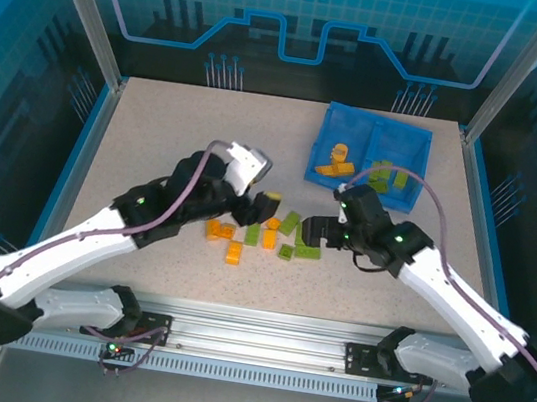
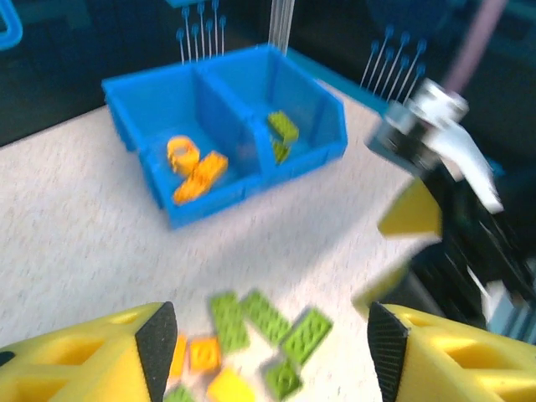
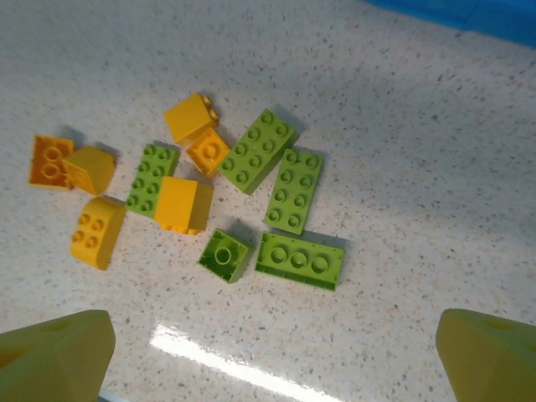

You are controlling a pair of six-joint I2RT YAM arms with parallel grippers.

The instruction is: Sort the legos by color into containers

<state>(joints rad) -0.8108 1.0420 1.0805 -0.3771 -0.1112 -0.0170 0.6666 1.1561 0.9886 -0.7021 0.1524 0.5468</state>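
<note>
hovering over the scattered legos [image 3: 289, 188], left claw [image 2: 272, 352] and right claw [image 3: 276, 356] both spread, seemingly empty

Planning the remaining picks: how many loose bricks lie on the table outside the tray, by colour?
Orange bricks: 6
Green bricks: 5
Total loose on the table, counted in the right wrist view: 11

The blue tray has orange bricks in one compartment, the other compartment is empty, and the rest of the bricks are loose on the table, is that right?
Not quite: the other compartment is not empty, it holds green bricks, as the left wrist view shows. The blue tray does have orange bricks in one compartment, and the loose bricks lie on the table.
</note>
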